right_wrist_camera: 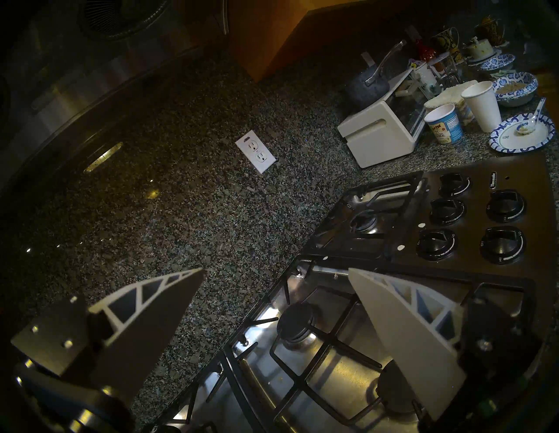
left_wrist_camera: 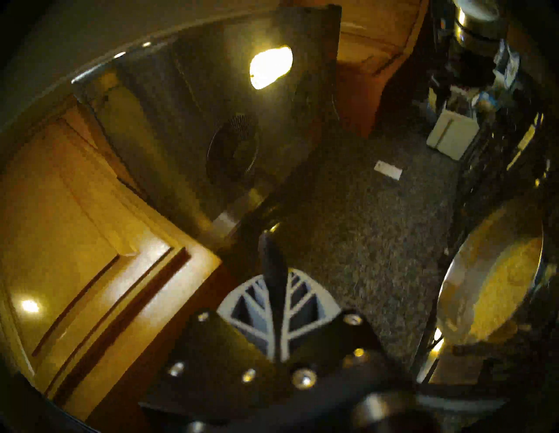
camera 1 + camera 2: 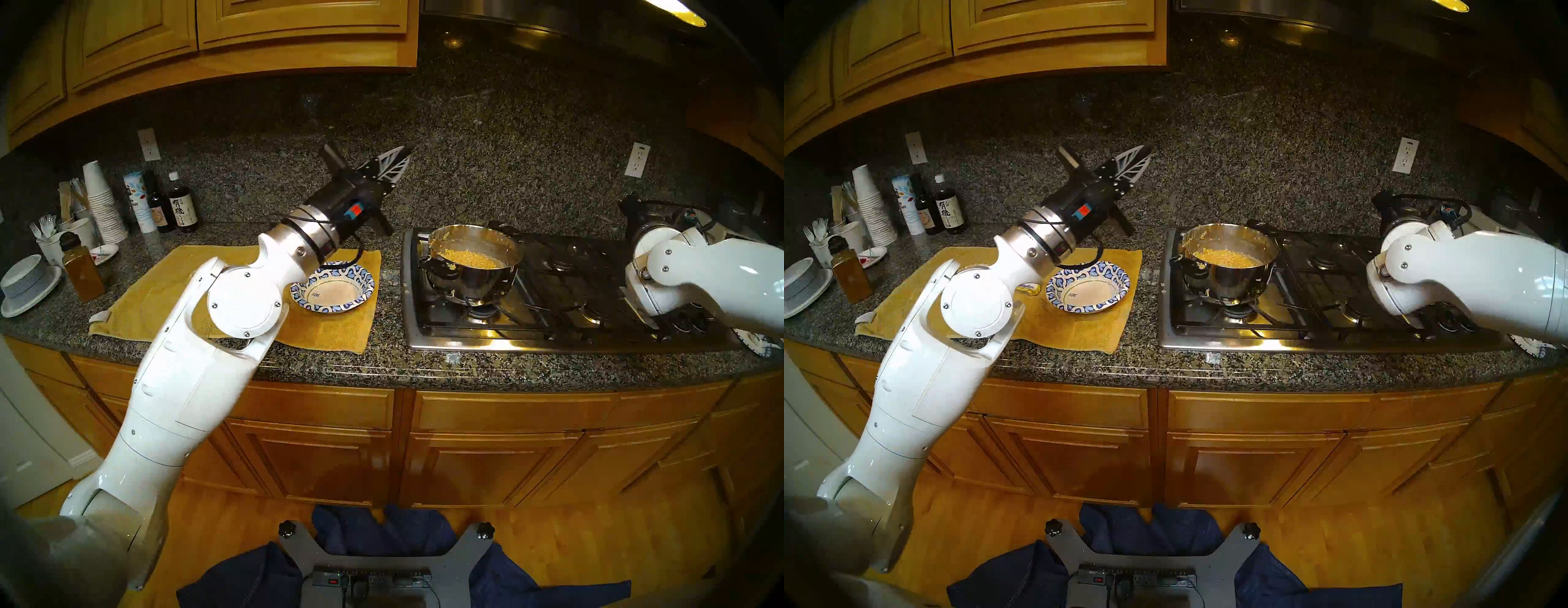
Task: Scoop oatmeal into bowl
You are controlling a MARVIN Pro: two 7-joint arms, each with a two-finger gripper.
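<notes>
The oatmeal (image 3: 466,259) sits in a steel pot (image 3: 475,271) on the front-left burner of the cooktop (image 3: 551,314), a grainy yellow mass well below the rim, with smears up the inner wall. The bowl (image 3: 333,291) — blue-and-white rim, plain white centre — rests empty near the right edge of a yellow towel (image 3: 169,293) on the counter (image 3: 382,365), just left of the cooktop's left edge.

Above the bowl and towel hangs the left gripper (image 3: 392,163), tilted upward toward the backsplash, its fingers closed on a thin dark handle that sticks out past their tips. No spoon or ladle head shows on it. The right gripper (image 1: 272,302) hovers over the cooktop's right side near the knobs, jaws spread wide and empty.

The main risk, as I judge it: nothing can be lifted from the pot cleanly except with the thin dark-handled tool in the left gripper — a bare finger dipped in would only smear. Reaching for the pot, the left arm's elbow passes close over the light paper bowl and could knock it off the towel. The pot could also slide on its grate if nudged.
</notes>
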